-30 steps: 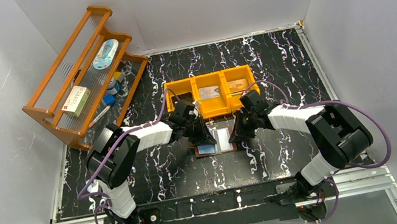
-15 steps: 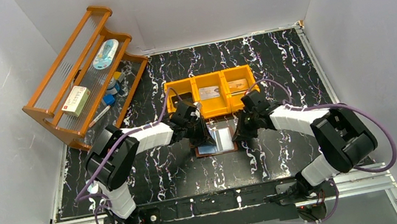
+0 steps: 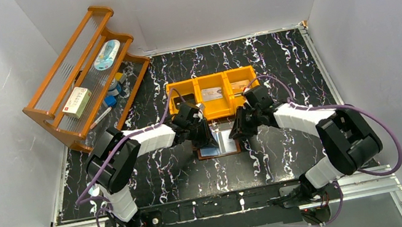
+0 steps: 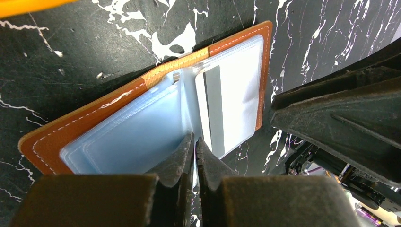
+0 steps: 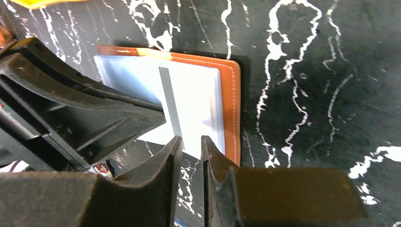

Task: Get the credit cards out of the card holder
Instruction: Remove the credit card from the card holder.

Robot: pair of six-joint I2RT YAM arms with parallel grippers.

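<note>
Well off to the left of my left gripper (image 4: pixel 193 141), and farther out than it reaches, a wooden rack (image 3: pixel 95 11) stands tilted on the black marbled table (image 3: pixel 277 62) with a white-and-red box (image 3: pixel 76 101) on its shelf. My left gripper itself is pressed almost completely together, its tips down on the middle fold of the card holder (image 4: pixel 142 127). A pale-blue clear pocket leaf rises from the fold and runs straight in between those tips, so I read it as pinched there. The card holder lies open and flat right under both my tools, brown stitched leather outside, shiny pockets facing up. The half to the left of my left fingertips shows only layered blue pockets. In the other half, between my two grippers, a credit card (image 5: pixel 189 101) sits in its pocket, white with a grey stripe. Its near edge reaches down to the tips of my right gripper (image 5: pixel 190 142), whose jaws stand a narrow slit apart with that edge at the gap, not clamped on it. Just past both grippers sits the orange bin (image 3: pixel 181 83), with a pale card (image 3: pixel 212 93) in its middle compartment and a tan card (image 3: pixel 239 86) in its right one.
</note>
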